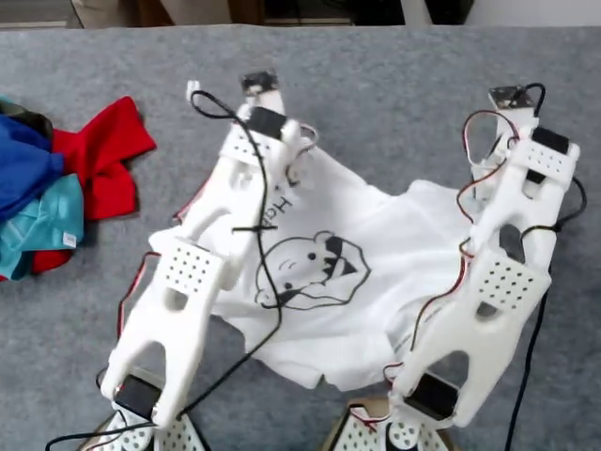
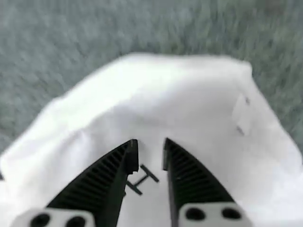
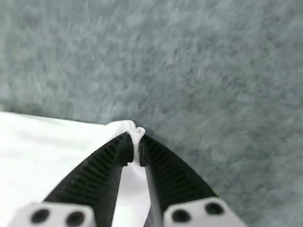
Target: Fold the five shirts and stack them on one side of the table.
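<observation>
Flattening looks like the step in hand. Grey table (image 1: 394, 103) carries the white shirt (image 1: 376, 282), print side up, between the two arms, rumpled, its near hem bunched

To do it well, judged: both arms should pull outward together and stay low, so the cloth goes taut with no twist; the free side needs a firm hold first

Heap of coloured shirts (image 1: 56, 197) (red, blue, teal) sits unfolded at the table's left edge, well apart from the white one

Right gripper (image 3: 136, 142): jaws clenched on a nub of the white shirt's edge, carpet just past the tips

Left gripper (image 2: 149, 146): jaws narrowly parted, shirt under them, printed letter showing in the gap, no cloth visibly caught
</observation>
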Available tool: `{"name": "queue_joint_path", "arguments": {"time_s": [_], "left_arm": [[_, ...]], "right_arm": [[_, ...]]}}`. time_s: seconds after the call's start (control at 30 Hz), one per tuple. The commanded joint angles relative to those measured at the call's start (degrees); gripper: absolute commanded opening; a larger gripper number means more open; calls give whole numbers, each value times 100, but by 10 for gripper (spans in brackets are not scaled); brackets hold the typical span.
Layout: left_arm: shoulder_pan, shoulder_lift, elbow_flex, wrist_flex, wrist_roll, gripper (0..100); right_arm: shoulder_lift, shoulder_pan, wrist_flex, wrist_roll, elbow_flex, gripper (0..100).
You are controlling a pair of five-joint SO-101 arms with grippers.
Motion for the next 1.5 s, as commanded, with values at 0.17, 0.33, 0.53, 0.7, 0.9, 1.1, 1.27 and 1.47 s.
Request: {"name": "queue_joint_path", "arguments": {"time_s": [0.17, 0.33, 0.53, 0.7, 0.9, 1.1, 1.27, 1.47], "left_arm": [[545, 444, -308, 835, 62, 20], [1222, 567, -149, 967, -53, 19], [1591, 532, -316, 958, -360, 19], [853, 523, -985, 958, -352, 113], [-308, 224, -1732, 958, -378, 181], [-958, -242, -1767, 932, -387, 186], [-1116, -242, -1714, 220, -158, 182], [-677, -242, -1714, -431, 97, 181]], "right_arm": [[277, 13, -123, -88, -716, 2], [409, 84, -97, -88, -919, 2], [409, 224, -149, -70, -927, 2], [418, 207, -149, 88, -927, 2], [418, 189, -149, 167, -927, 2], [418, 180, -158, 158, -927, 2], [426, 180, -158, 158, -927, 2], [426, 180, -158, 158, -927, 2]]}}
